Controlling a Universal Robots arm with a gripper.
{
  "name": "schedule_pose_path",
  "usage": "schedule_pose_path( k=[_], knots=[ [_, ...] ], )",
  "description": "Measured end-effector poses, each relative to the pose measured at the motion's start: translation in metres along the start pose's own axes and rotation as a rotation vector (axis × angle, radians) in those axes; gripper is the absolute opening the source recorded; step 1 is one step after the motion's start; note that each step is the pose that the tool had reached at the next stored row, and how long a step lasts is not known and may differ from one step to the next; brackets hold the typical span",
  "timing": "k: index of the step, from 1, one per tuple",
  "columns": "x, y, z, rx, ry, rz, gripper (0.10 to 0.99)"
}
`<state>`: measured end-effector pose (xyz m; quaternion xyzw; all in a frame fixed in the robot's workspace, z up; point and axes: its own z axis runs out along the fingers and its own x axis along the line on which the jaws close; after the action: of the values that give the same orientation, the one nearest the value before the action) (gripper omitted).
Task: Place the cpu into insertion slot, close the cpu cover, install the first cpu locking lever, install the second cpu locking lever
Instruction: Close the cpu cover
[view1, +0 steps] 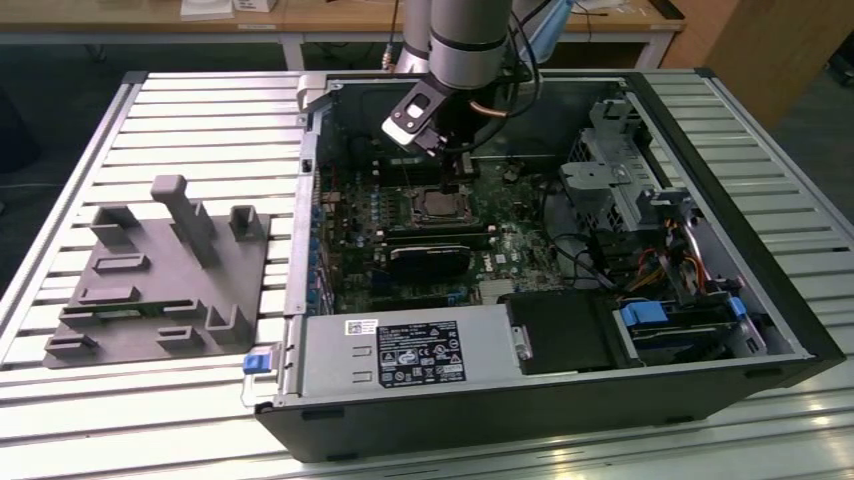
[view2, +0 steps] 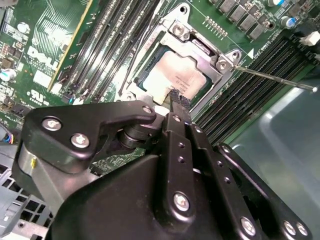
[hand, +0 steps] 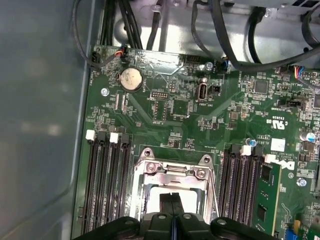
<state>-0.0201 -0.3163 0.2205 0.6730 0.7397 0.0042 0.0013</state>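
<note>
Flatly, square cpu (view2: 172, 72) fills silvery cpu cover (view2: 148, 50).

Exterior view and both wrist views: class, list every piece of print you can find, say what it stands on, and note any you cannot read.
Black label on the silver metal box: lettering too small to read.
White sticker at its corner: too small to read.
Motherboard white markings, in both wrist views: tiny codes, unreadable; a larger white logo is left unquoted.
cpu face: faint print, too small to read.
</note>
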Motion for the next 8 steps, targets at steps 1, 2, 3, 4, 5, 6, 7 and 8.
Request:
schedule_pose_path(
  k=[1,2,3,4,5,6,7,8],
  knots=[
    [0.0,0.0,0.0,0.0,0.0002,-0.016,0.106],
    [0.0,0.0,0.0,0.0,0.0003,-0.033,0.106],
    [0.0,0.0,0.0,0.0,0.0004,-0.051,0.106],
    [0.0,-0.0001,0.0001,0.0,0.0007,-0.069,0.106],
    [0.0,-0.0001,0.0,0.0,0.0008,-0.087,0.106],
    [0.0,-0.0001,0.0,0.0,0.0008,-0.105,0.106],
    [0.0,-0.0001,0.0,0.0,0.001,-0.123,0.106],
    [0.0,-0.0001,0.0001,0.0,0.0012,-0.141,0.106]
  ],
)
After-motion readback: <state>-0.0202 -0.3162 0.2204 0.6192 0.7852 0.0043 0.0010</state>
